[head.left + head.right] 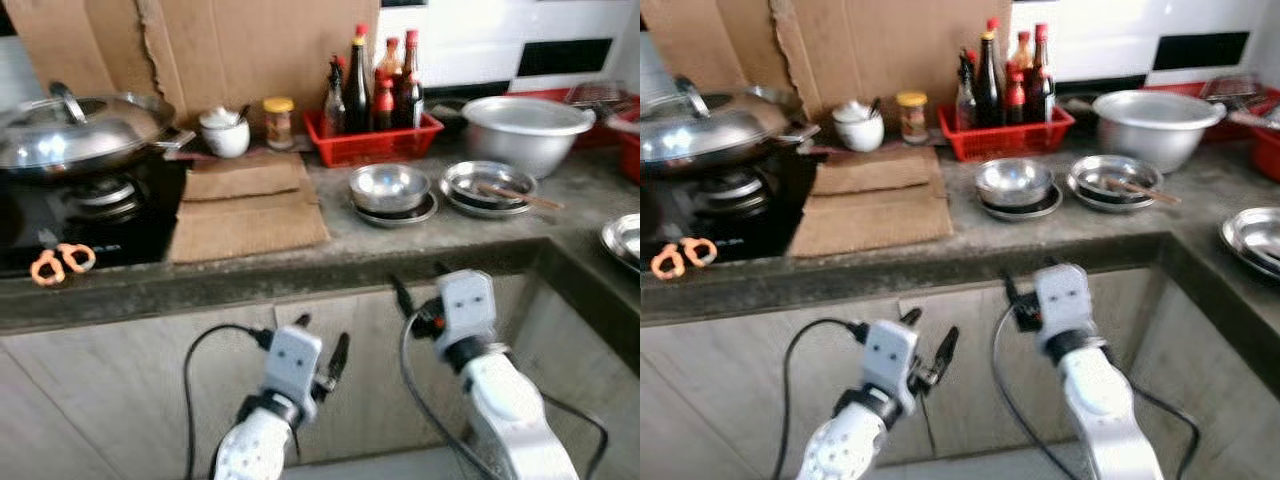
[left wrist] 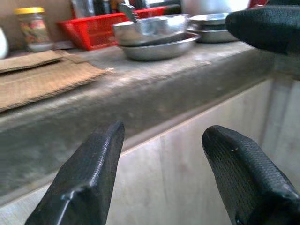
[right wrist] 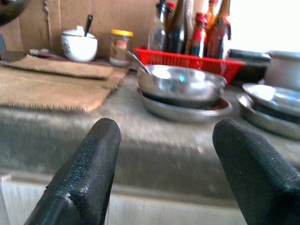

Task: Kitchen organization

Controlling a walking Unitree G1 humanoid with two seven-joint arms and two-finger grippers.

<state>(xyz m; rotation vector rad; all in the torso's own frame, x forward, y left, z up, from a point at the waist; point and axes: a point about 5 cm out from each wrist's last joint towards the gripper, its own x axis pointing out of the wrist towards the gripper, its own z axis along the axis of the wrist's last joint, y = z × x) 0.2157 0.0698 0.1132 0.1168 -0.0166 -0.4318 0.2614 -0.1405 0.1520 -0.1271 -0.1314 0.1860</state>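
- A grey stone kitchen counter [image 1: 330,255] runs across the middle of the frame, with pale cabinet doors below it and torn cardboard against the wall behind.
- Lowest in the frame, the left gripper [image 1: 320,352] hangs in front of the cabinet, below the counter edge, its fingers spread apart and holding nothing.
- Slightly higher and right of centre, the right gripper [image 1: 418,285] sits just under the counter lip, fingers also parted and empty.
- Up and beyond it, at mid-frame, a small steel bowl on a plate [image 1: 390,190] stands on the counter; the right arm looks the nearer one for reaching it.
- To its right lies a second steel dish [image 1: 488,187] with a utensil across it.
- Farther back: a red basket of bottles [image 1: 372,135], a large steel basin [image 1: 525,130], and at upper left a lidded wok [image 1: 75,130] on the stove.
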